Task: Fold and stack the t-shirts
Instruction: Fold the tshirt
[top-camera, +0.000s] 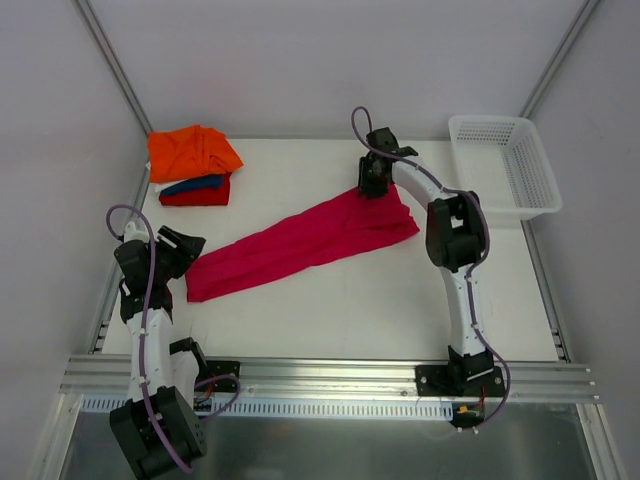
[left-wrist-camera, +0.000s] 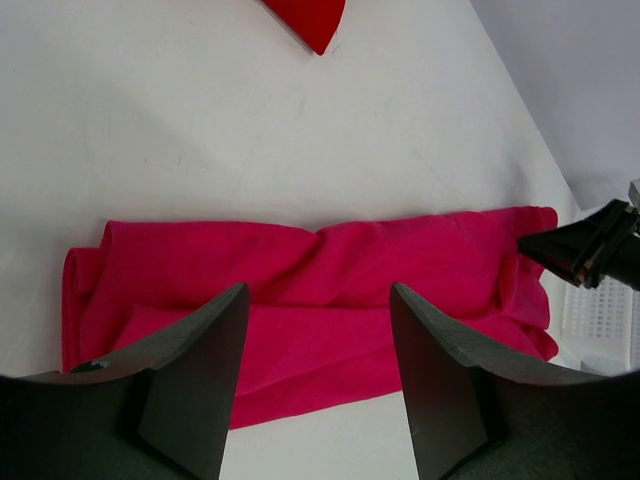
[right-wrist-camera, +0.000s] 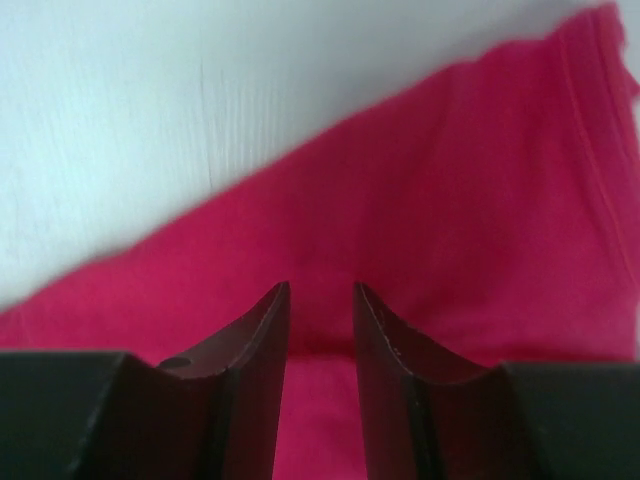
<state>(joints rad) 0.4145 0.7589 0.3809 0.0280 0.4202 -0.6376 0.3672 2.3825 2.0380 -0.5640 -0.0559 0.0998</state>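
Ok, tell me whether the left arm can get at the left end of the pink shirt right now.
Probably yes: the open left claw sits right at that end of the pink shirt, with nothing between them.

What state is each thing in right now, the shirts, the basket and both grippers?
Pink shirt: folded into a long strip, lying slantwise.
Red shirt: folded, lowest of four.
Blue shirt: folded, on the red shirt.
Orange shirt: folded, on a white shirt that lies on the blue shirt.
Basket: upright, far right.
Left gripper: open, at the strip's near end.
Right gripper: at the far end, grip unclear.
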